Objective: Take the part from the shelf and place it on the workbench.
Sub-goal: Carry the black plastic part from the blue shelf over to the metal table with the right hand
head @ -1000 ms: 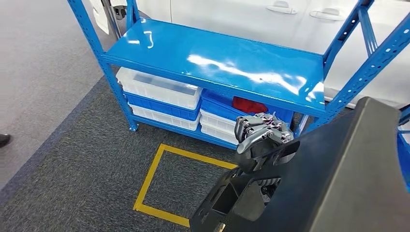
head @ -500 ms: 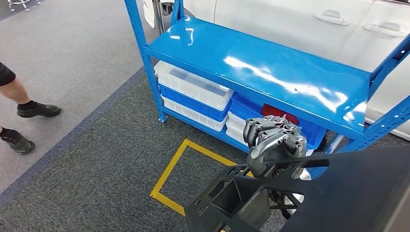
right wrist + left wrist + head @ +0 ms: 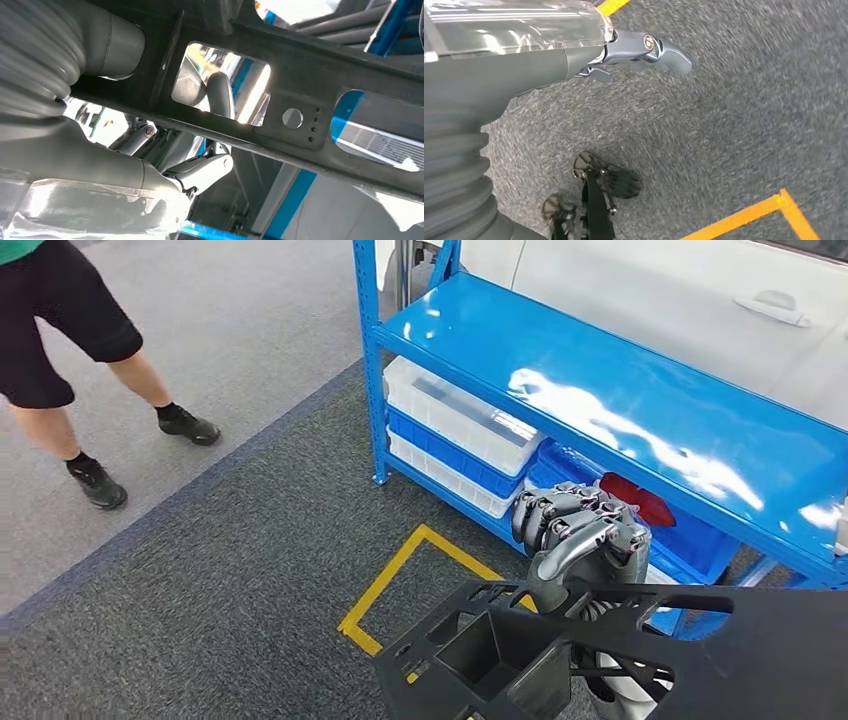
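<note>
A large black plastic part, with a box-shaped pocket and cut-outs, fills the lower right of the head view. My right hand grips its upper edge, fingers curled over it, in front of the blue shelf. In the right wrist view the part's bar with holes crosses the frame and my right hand's fingers wrap around it. My left hand hangs over grey carpet with its thumb stretched out and nothing in it.
White and blue bins and a red item sit under the shelf's top board. A yellow taped square marks the carpet. A person's legs stand at the far left. A white car stands behind the shelf.
The camera has turned: the shelf and the floor marking have slid right in the picture, and a person has come into view on the left. My right hand still grips the black part.
</note>
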`<state>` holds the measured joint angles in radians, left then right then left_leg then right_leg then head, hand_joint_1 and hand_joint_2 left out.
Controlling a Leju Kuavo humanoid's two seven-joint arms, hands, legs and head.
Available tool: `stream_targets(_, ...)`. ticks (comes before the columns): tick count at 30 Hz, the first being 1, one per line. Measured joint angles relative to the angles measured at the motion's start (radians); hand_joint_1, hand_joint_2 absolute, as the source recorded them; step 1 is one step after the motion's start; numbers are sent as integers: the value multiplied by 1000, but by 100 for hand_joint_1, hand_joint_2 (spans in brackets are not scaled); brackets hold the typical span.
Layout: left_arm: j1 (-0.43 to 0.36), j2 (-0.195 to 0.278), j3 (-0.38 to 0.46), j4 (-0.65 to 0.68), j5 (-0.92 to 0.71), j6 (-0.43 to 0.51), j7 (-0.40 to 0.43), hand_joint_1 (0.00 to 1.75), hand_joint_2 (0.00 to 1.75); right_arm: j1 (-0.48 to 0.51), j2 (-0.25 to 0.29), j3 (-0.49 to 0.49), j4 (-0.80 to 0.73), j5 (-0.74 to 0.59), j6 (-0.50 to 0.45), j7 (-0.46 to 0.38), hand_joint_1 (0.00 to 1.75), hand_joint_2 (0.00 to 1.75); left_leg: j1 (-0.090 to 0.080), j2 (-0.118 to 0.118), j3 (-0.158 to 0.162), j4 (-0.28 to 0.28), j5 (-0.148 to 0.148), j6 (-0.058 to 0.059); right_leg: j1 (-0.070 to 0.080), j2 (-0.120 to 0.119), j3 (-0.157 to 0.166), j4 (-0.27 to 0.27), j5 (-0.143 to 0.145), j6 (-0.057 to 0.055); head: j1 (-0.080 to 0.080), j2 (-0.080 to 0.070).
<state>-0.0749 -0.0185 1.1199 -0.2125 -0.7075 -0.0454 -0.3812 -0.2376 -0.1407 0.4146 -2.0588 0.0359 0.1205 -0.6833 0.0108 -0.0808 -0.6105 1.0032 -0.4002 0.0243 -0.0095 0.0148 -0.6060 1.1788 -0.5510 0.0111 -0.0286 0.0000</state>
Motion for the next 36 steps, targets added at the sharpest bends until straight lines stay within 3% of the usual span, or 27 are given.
stream_targets(2, -2, -5, 3, 0, 3, 0, 0, 0, 175, -1, 3, -3, -1, 0, 4, 0, 171, 175, 1, -26, -4, 1, 6, -7, 1, 58, 63, -135, 56, -17, 0, 0)
stream_targets(4, -2, -9, 5, 0, 4, -1, 1, 0, 175, -1, 5, -6, -3, 0, 6, 1, 171, 175, 9, -51, -15, -1, 14, -19, 4, 90, 81, -184, 66, -26, 1, 0)
stream_targets(6, 1, -9, 6, -1, 3, -1, 2, 0, 175, -1, 7, -11, -5, -3, 14, 1, 171, 175, 13, -67, -23, -4, 21, -33, 5, 63, 84, -198, 73, -26, 1, 0)
stream_targets(8, 5, -9, 8, -1, 2, 0, 4, 0, 175, -1, 12, -16, -5, -9, 28, 1, 171, 175, 7, -16, -41, 31, -4, -40, 2, 29, 93, -218, 84, -29, 1, 0)
stream_targets(10, 2, -9, 10, -1, 2, 2, 5, 0, 175, 0, 17, -20, -5, -15, 42, 2, 171, 175, 5, 52, -92, 144, -70, -44, 4, -6, 96, -225, 89, -33, 1, 0)
stream_targets(12, 0, -8, 11, -1, 2, 4, 6, 0, 175, 0, 20, -22, -4, -19, 52, 3, 171, 175, 8, 70, -140, 262, -118, -51, 7, -42, 91, -220, 87, -33, 1, 0)
stream_targets(13, 2, -7, 11, -1, 2, 4, 6, 0, 175, -1, 21, -23, -4, -19, 55, 4, 171, 175, 10, 73, -140, 273, -117, -54, 7, -58, 89, -216, 85, -32, 1, 0)
stream_targets(14, 4, -5, 11, -1, 2, 4, 6, 0, 175, -1, 21, -24, -4, -20, 57, 4, 171, 175, 11, 77, -117, 242, -98, -56, 7, -74, 87, -212, 82, -30, 1, 0)
stream_targets(15, 5, -2, 12, -2, 2, 5, 7, 0, 175, -1, 22, -25, -4, -20, 58, 4, 171, 175, 11, 90, -75, 176, -70, -57, 7, -87, 86, -207, 79, -28, 1, 0)
stream_targets(17, 3, 1, 12, -3, -1, 6, 8, 0, 175, -1, 23, -27, -4, -20, 60, 4, 171, 175, 6, 128, 1, 46, -35, -47, 10, -110, 85, -198, 71, -20, 1, 0)
stream_targets(19, 3, 2, 12, -5, -6, 10, 14, 0, 175, -1, 25, -28, -3, -20, 61, 7, 171, 175, -1, 140, 21, 5, -33, -32, 15, -127, 85, -193, 66, -11, 1, 0)
stream_targets(21, 5, 2, 12, -5, -12, 14, 22, 0, 175, -1, 29, -28, -1, -18, 62, 12, 171, 175, -1, 119, 18, 3, -27, -20, 14, -140, 87, -191, 63, -1, 1, 0)
stream_targets(23, 5, 1, 12, -5, -20, 16, 26, 0, 175, -1, 33, -28, 3, -14, 62, 16, 171, 175, 2, 100, 17, -3, -20, -7, 8, -107, 75, -160, 35, 9, 1, 0)
stream_targets(25, 2, -1, 12, -5, -26, 15, 28, 0, 175, -1, 34, -28, 8, -7, 61, 18, 171, 175, 5, 79, 13, -7, -14, 2, 3, -47, 25, -46, -31, 15, 1, 0)
stream_targets(26, 0, -2, 12, -5, -29, 14, 28, 0, 175, 0, 34, -28, 11, -4, 60, 18, 171, 175, 4, 67, 9, -6, -12, 4, 2, -29, -10, 28, -64, 16, 1, 0)
stream_targets(27, -1, -2, 12, -5, -32, 12, 28, 0, 175, 0, 34, -28, 15, -1, 59, 18, 171, 175, 4, 53, 7, -6, -10, 4, 1, -22, -39, 87, -83, 16, 1, 0)
stream_targets(28, 0, -2, 12, -5, -34, 11, 29, 0, 175, 0, 34, -28, 18, 2, 58, 19, 171, 175, 4, 39, 5, -6, -8, 3, 1, -19, -53, 111, -80, 16, 1, 0)
stream_targets(29, 0, -2, 12, -5, -36, 9, 29, 0, 175, 0, 34, -28, 22, 4, 56, 19, 171, 175, 4, 25, 5, -5, -7, 2, 0, -16, -46, 93, -58, 15, 1, 0)
stream_targets(30, 0, -2, 12, -5, -37, 8, 30, 0, 175, 0, 35, -28, 24, 6, 56, 19, 171, 175, 4, 10, 5, -4, -6, 0, -2, -9, -21, 36, -19, 13, 1, 0)
stream_targets(32, -3, -4, 12, -5, -36, 6, 32, 0, 175, 0, 35, -28, 29, 10, 54, 16, 171, 175, 4, -17, 2, 0, -4, -7, -8, 38, 40, -105, 49, 9, 1, 0)
stream_targets(34, -5, -6, 12, -5, -34, 5, 34, 0, 175, -1, 35, -28, 33, 15, 51, 8, 171, 175, 6, -42, -8, 3, 1, -19, -10, 70, 66, -172, 67, 6, 1, 0)
stream_targets(36, -2, -6, 12, -5, -34, 5, 37, 0, 175, -2, 35, -28, 37, 17, 48, 3, 171, 175, 9, -63, -18, 0, 8, -34, -8, 53, 67, -179, 67, 0, 1, 0)
